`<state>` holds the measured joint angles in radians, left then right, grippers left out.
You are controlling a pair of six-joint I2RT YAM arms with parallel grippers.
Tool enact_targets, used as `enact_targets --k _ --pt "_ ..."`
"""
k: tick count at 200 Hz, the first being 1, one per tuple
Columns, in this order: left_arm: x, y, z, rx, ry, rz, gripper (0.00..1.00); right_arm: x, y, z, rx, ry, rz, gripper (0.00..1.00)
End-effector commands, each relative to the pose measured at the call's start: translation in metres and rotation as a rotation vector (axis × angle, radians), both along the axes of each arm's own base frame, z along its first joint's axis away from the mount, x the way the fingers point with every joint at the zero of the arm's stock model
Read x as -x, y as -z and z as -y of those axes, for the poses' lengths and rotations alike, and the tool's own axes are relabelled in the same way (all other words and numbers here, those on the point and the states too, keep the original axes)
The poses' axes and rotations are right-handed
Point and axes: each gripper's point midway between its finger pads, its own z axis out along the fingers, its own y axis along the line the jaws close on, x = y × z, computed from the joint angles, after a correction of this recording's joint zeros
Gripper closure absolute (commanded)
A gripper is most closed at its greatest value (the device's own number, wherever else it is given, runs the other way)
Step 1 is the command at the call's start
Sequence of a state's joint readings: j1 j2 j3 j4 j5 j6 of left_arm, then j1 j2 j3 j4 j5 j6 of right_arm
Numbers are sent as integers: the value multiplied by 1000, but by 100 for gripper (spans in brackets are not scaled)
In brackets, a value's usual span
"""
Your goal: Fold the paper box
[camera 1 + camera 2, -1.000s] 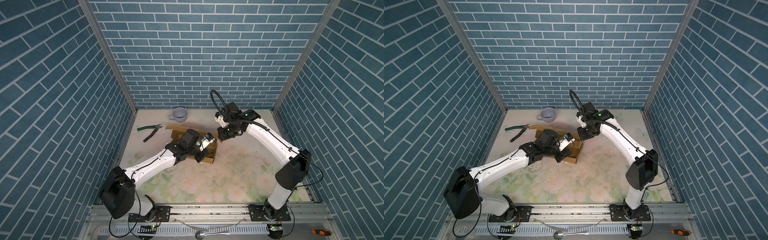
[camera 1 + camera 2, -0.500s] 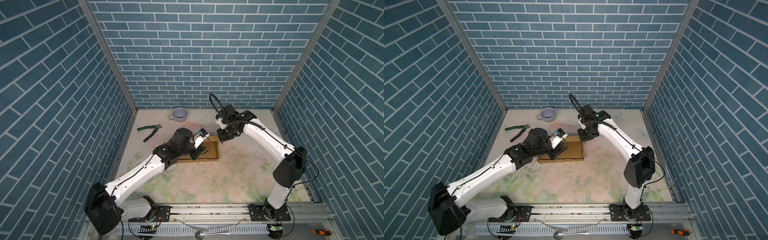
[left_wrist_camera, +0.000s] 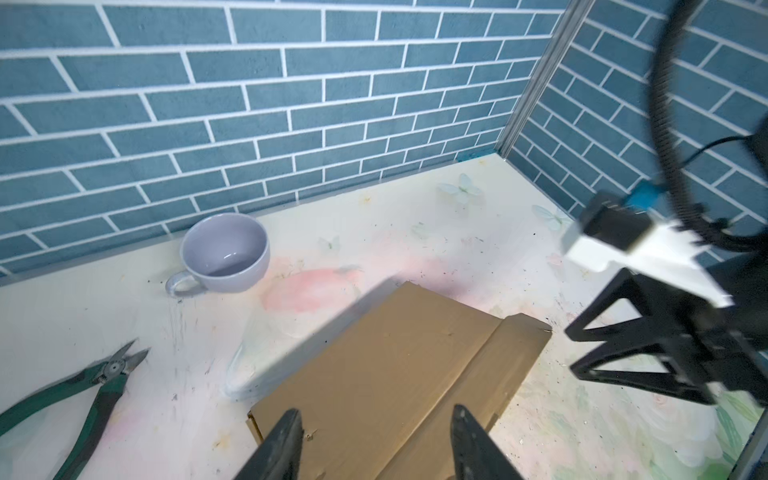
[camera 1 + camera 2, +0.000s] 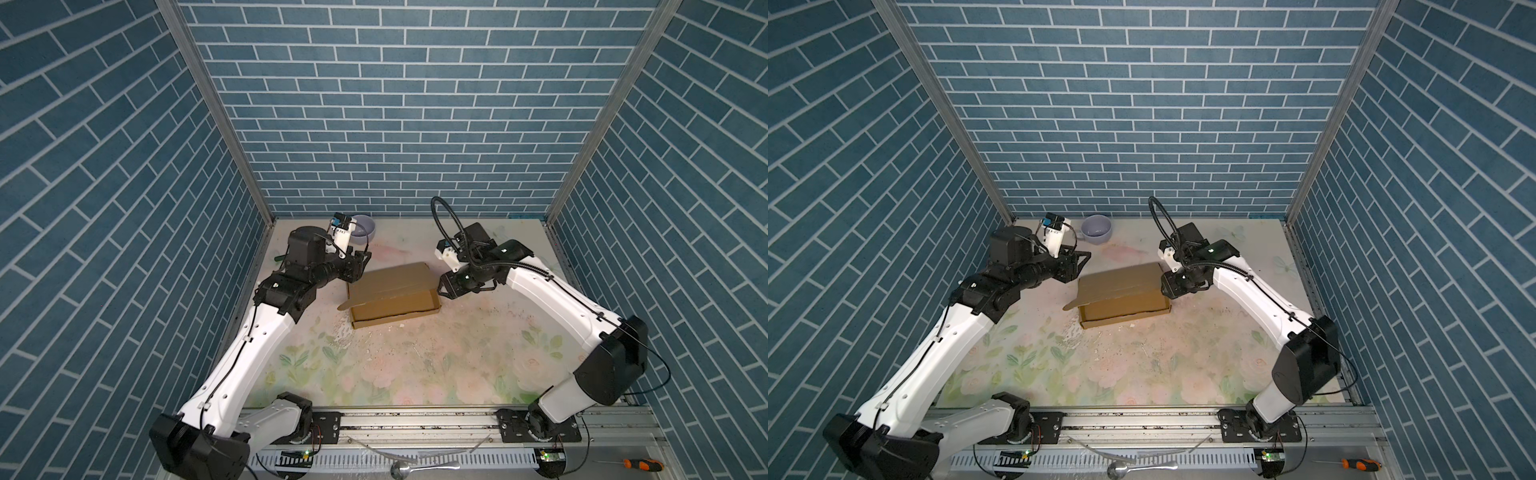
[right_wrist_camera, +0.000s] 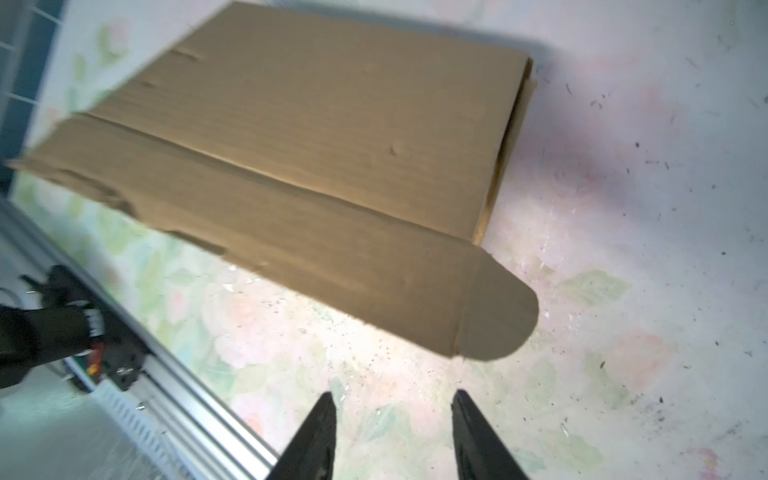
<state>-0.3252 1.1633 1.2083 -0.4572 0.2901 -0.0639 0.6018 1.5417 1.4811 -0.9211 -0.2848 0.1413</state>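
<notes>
The brown paper box (image 4: 390, 291) (image 4: 1121, 286) lies in the middle of the mat. Its lid slopes down over the tray but stays slightly raised at the front, and a rounded tab (image 4: 343, 306) sticks out at its left. My left gripper (image 4: 362, 258) (image 4: 1083, 259) hovers open just off the box's far left corner; in the left wrist view its fingertips (image 3: 291, 419) frame bare cardboard (image 3: 395, 374). My right gripper (image 4: 441, 286) (image 4: 1165, 286) stands open at the box's right end and holds nothing. In the right wrist view the box (image 5: 311, 145) lies beyond the gripper (image 5: 392, 399).
A lilac cup (image 4: 365, 227) (image 3: 226, 253) stands by the back wall, close to my left wrist. Green pliers (image 3: 83, 390) lie on the mat left of the box. A spoon (image 4: 401, 471) and a screwdriver (image 4: 640, 465) lie past the front rail.
Both grippers have opened and come off the box. My left arm has drawn back toward the far left, and the box has turned and now lies flat with its lid down over it.
</notes>
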Motion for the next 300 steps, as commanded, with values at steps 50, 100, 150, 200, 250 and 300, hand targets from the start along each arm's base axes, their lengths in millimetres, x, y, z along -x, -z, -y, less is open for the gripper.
enact_targets --k 50,100,150,200,250,300 --pt "-33 90 -1 13 -79 -267 54 -82 -19 -31 -121 201 18 61" --pt "-11 177 -6 -5 -144 -428 57 -65 85 -41 67 181 -69 63" --pt "7 244 -24 -94 -227 -560 60 -56 142 -39 104 181 -156 64" --pt "9 210 -38 -63 -290 -497 52 -43 139 -43 69 113 -213 56" --pt "36 202 -60 -15 -396 -507 18 -30 114 -19 91 107 -175 40" --pt "36 247 -53 129 -392 -605 5 -24 134 -19 9 130 -256 13"
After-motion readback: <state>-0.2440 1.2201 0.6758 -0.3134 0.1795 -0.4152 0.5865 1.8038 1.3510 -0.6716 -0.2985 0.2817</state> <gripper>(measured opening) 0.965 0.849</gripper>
